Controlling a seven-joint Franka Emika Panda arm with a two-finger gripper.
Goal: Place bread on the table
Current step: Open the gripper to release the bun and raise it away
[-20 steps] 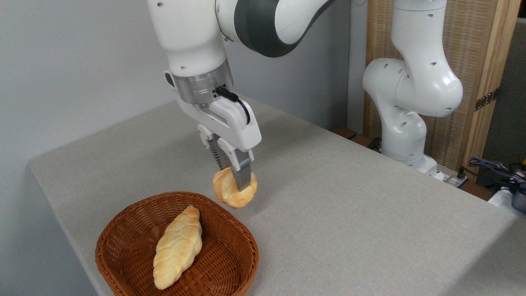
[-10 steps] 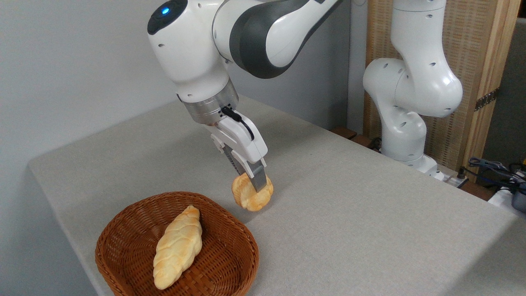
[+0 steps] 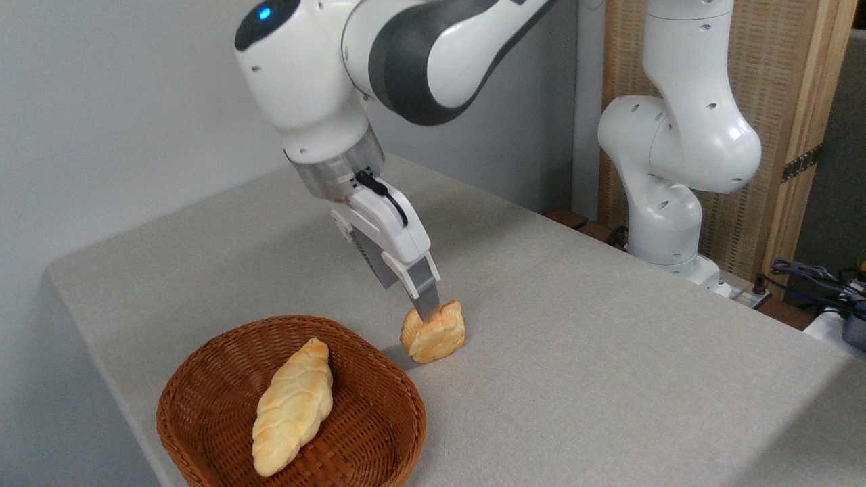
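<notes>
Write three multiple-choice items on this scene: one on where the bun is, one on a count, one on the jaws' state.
1. Where is the bun?
A. in the basket
B. on the table, right of the basket
C. high in the air

2. How many breads lie in the basket?
A. one
B. two
C. none

3. The gripper jaws are:
A. wide open
C. out of view
B. at the bun's top, grip unclear

Key: 1 B, it rests on the table; 2 A, only the long loaf; 3 A, both jaws show, spread apart.
</notes>
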